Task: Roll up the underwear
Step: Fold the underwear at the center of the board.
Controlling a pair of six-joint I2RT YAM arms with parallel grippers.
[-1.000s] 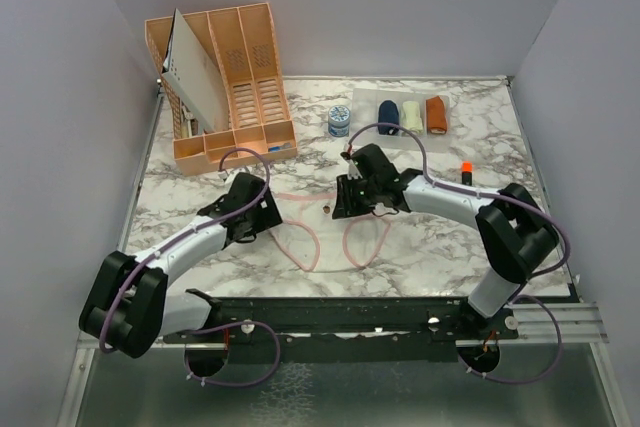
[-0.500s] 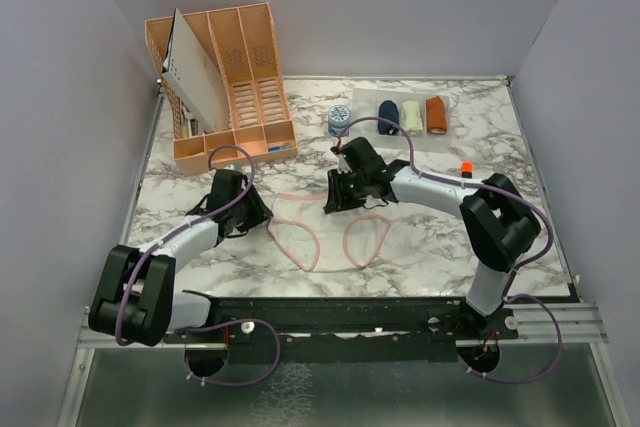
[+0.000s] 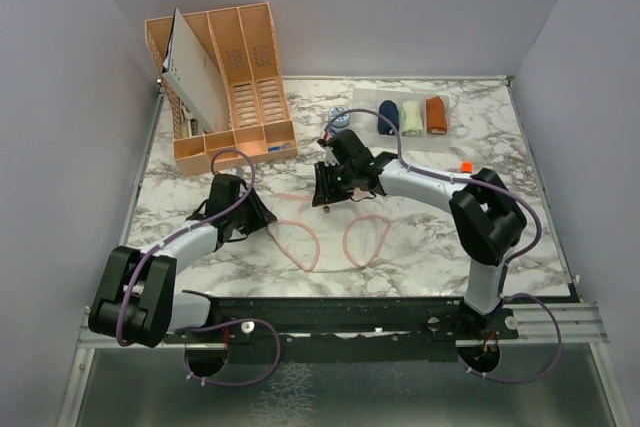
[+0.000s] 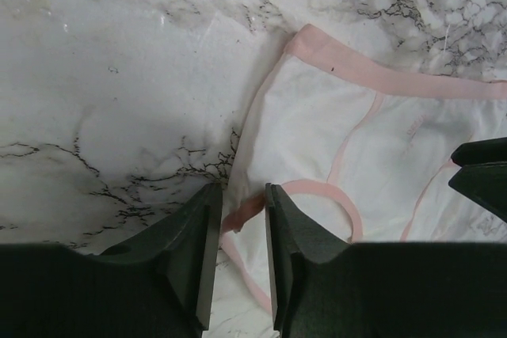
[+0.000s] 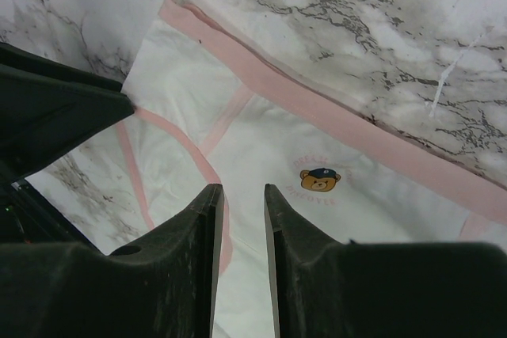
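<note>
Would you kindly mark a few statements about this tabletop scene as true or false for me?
1. The pink-edged underwear lies spread out on the marble table. True.
2. The navy roll sits on top of the spread underwear. False: it lies at the back of the table, next to the cream roll.
3. A small bear print shows on the white cloth in the right wrist view. True.
4. The left gripper hovers over the rolls at the back. False: it is at the side edge of the pink-edged underwear, with the pink edging running between its fingers.
</note>
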